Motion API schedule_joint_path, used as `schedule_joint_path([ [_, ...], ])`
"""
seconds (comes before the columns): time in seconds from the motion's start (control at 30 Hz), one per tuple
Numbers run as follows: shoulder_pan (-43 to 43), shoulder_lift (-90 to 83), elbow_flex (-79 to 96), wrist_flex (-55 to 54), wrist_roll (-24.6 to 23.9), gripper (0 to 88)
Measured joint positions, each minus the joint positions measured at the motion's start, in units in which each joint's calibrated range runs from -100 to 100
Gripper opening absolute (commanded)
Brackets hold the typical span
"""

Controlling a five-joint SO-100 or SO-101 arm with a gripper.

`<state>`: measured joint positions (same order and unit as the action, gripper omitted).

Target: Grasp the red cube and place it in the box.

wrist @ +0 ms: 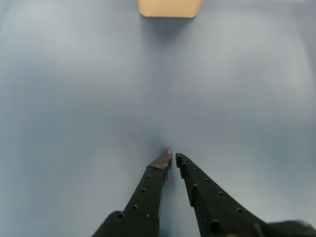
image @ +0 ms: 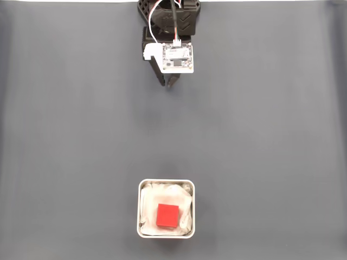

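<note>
Looks done: red cube (image: 167, 215) sits inside the box (image: 166, 235) on the white lining, near the bottom of the fixed view. Gripper (wrist: 173, 157) is well apart at the top, jaws nearly closed, holding nothing.

A dark grey mat (image: 70, 130) covers the whole work surface in the fixed view, smooth and plain, with faint lengthwise creases near its left and right edges. A thin strip of white background (image: 65, 1) shows along the top edge. In the wrist view the same surface (wrist: 74, 98) looks bluish-grey.
</note>
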<state>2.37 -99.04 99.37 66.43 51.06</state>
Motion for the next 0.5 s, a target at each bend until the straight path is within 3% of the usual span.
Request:
schedule_joint_path([
  [0.5, -1.7, -0.9, 0.0, 7.7, -2.6, 0.0],
])
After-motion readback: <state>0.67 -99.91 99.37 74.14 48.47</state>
